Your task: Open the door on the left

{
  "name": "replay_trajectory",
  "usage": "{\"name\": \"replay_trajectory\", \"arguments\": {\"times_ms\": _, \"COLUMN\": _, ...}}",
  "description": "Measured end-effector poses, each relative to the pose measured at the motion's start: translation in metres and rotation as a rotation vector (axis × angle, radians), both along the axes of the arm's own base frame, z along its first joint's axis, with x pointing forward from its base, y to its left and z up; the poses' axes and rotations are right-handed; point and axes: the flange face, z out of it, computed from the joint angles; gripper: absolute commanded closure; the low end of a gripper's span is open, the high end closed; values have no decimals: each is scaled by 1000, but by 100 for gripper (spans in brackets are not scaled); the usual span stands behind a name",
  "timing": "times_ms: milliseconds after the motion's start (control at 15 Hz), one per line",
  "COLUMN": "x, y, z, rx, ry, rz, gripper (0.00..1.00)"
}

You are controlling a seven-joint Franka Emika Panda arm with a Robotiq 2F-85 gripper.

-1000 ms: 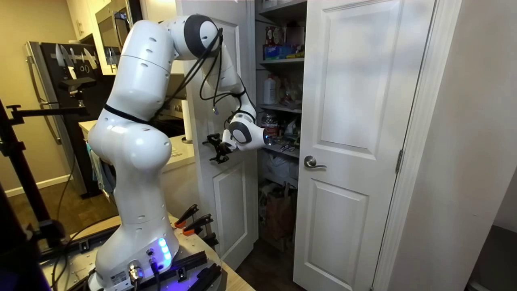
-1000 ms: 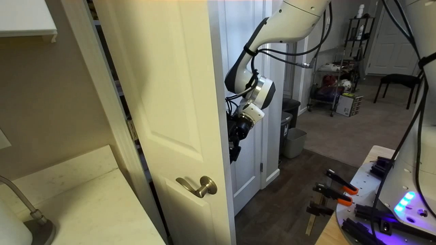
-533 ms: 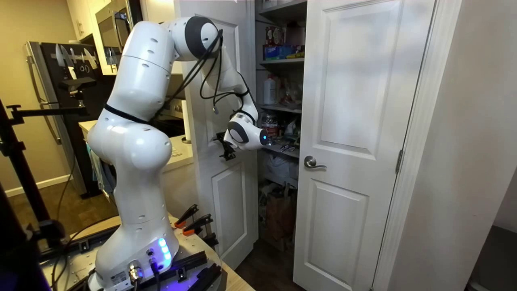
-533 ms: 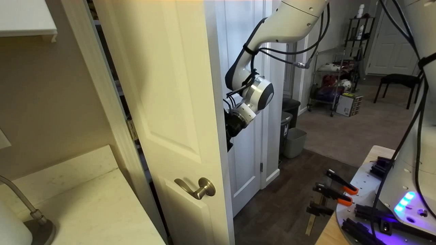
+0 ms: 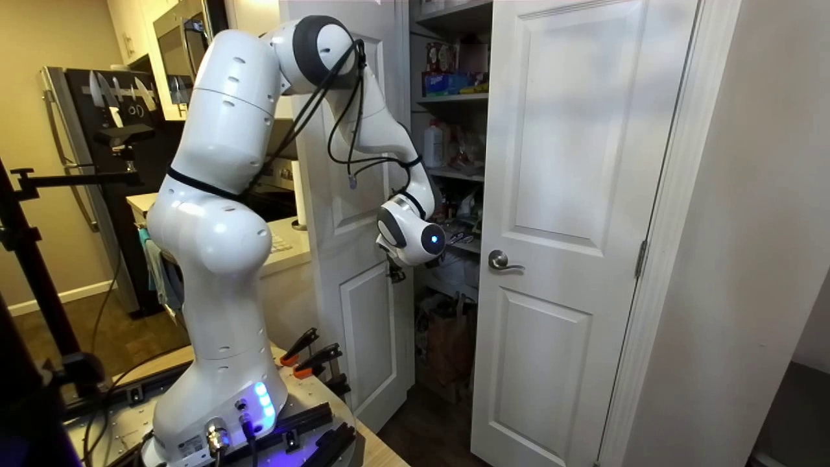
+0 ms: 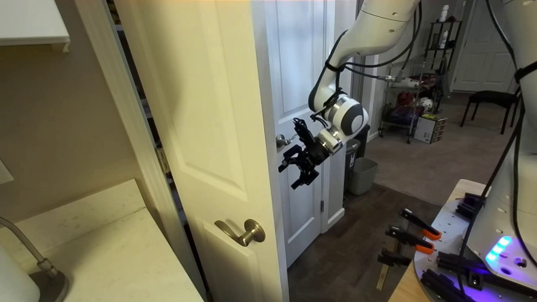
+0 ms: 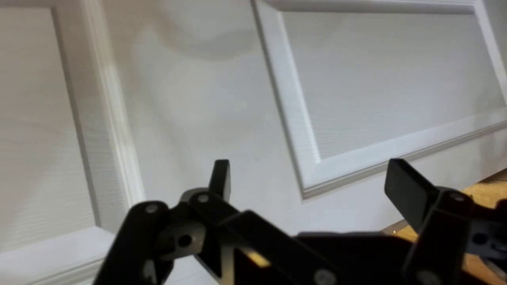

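Observation:
The left door, tall, white and panelled, stands swung open in both exterior views. A silver lever handle shows on its counter-side face, near the free edge. My gripper is open and empty, beside the door's free edge on the side away from that handle, apart from the edge. In an exterior view it is mostly hidden behind the wrist. In the wrist view my fingers are spread wide before the door's panelled face, with nothing between them; I cannot tell the exact gap.
The matching right door with a lever handle stands across the closet opening. Loaded closet shelves show between the doors. A countertop lies behind the left door. Clamps stick out from the robot's table. Bins stand beyond.
The left door swung slightly further open at first, then stayed still. My gripper has drawn back from behind the door's edge, away from its face, and the wrist has turned.

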Motion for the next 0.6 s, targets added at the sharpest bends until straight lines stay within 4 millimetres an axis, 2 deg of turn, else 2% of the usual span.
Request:
{"name": "replay_trajectory", "arguments": {"times_ms": 133, "x": -18, "y": -46, "z": -4, "rx": -14, "ry": 29, "rz": -106, "gripper": 0}}
{"name": "replay_trajectory", "arguments": {"times_ms": 267, "x": -33, "y": -77, "z": -3, "rx": -20, "ry": 41, "rz": -175, "gripper": 0}}
{"name": "replay_trajectory", "arguments": {"times_ms": 400, "x": -37, "y": -81, "z": 0, "rx": -19, "ry": 40, "rz": -188, "gripper": 0}}
{"name": "replay_trajectory", "arguments": {"times_ms": 600, "x": -36, "y": -74, "z": 1, "rx": -16, "ry": 37, "rz": -174, "gripper": 0}}
